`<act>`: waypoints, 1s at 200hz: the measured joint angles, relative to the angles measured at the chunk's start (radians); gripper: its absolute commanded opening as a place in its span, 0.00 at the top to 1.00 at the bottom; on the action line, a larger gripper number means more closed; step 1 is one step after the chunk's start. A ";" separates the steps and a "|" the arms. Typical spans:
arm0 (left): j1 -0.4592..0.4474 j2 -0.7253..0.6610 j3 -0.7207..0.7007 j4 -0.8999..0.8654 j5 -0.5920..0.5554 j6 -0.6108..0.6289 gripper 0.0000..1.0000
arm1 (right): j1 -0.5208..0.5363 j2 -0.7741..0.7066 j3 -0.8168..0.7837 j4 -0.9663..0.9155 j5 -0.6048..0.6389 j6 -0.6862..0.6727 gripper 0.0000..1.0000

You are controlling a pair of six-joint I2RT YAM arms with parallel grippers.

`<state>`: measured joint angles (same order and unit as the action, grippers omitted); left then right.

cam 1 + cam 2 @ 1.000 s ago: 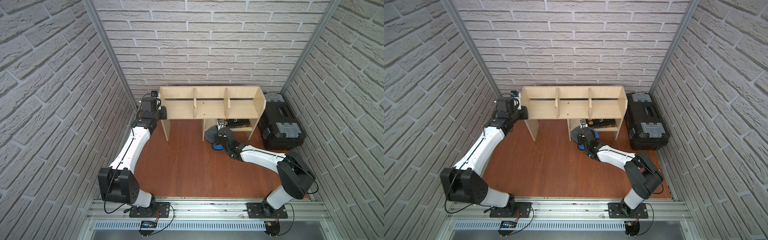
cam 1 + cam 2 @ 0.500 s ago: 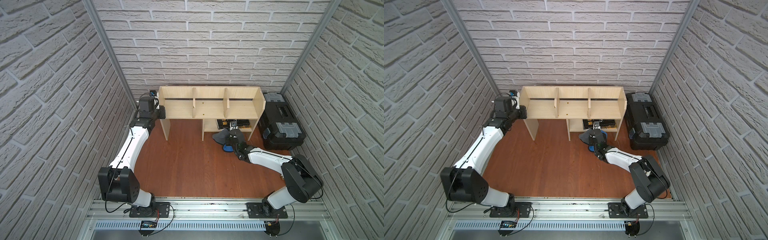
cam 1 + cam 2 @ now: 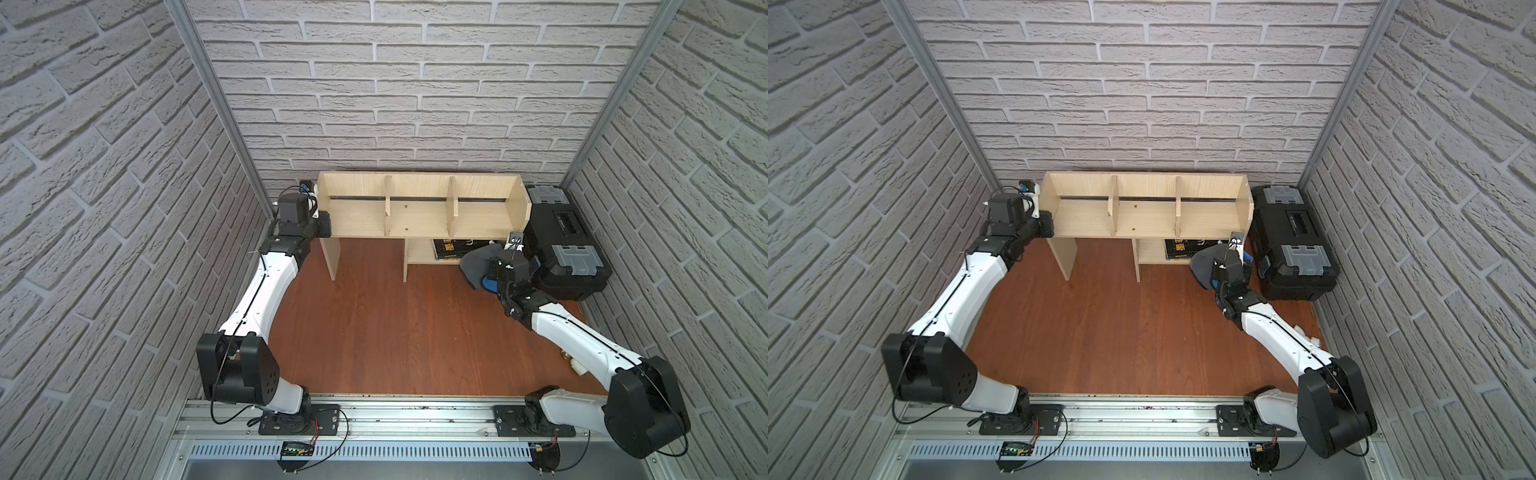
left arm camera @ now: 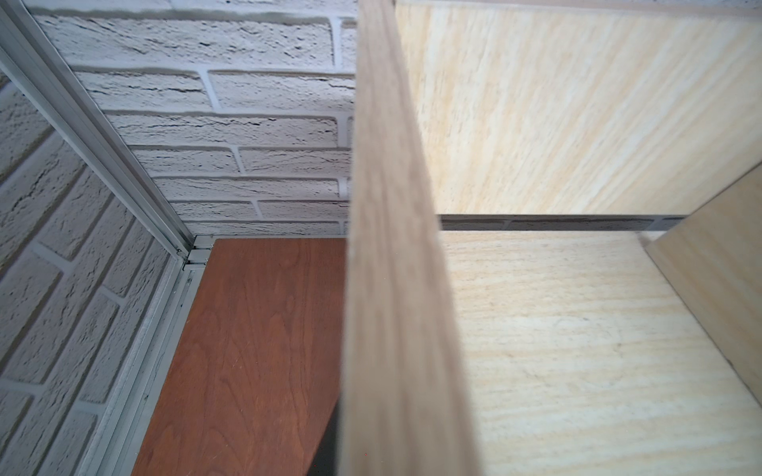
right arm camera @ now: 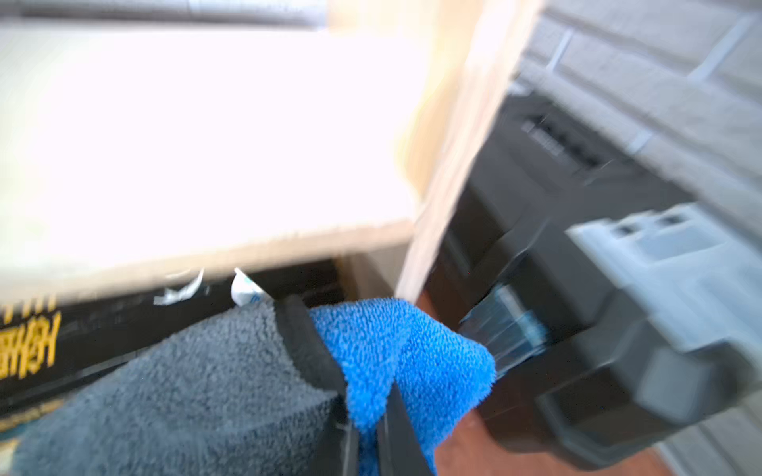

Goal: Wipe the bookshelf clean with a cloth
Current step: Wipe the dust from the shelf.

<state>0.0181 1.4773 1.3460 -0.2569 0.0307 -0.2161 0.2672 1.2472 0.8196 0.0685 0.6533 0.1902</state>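
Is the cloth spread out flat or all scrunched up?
Scrunched up: the cloth is bunched between the jaws of the right gripper.

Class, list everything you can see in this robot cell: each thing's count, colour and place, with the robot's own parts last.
bookshelf: one, light wood, against the back wall.
book: one, black with yellow lettering, on the bookshelf's lower shelf.
cloth: one, blue and grey, in front of that lower shelf.
toolbox: one, black with grey latches, right of the bookshelf.
floor: one, red-brown wood.
small pieces: seemingly two, brassy and white, on the floor by the right arm.
left gripper: one, black, closed on the bookshelf's left end panel.
right gripper: one, black, closed on the cloth.
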 measured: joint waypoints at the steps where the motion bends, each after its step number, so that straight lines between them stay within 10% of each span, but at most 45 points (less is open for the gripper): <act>1: 0.000 0.000 0.000 0.000 0.000 0.000 1.00 | -0.001 -0.001 0.006 -0.002 0.002 -0.005 0.98; 117: -0.014 0.002 0.000 0.003 -0.020 -0.006 1.00 | -0.066 0.035 -0.169 -0.069 0.014 0.172 0.98; 200: -0.016 0.002 0.000 0.003 -0.024 -0.009 1.00 | -0.076 -0.044 0.035 -0.104 -0.035 0.127 0.97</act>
<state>0.0025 1.4788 1.3460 -0.2539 0.0071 -0.2249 0.1917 1.2030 0.8547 -0.0357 0.6178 0.3176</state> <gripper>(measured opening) 0.165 0.083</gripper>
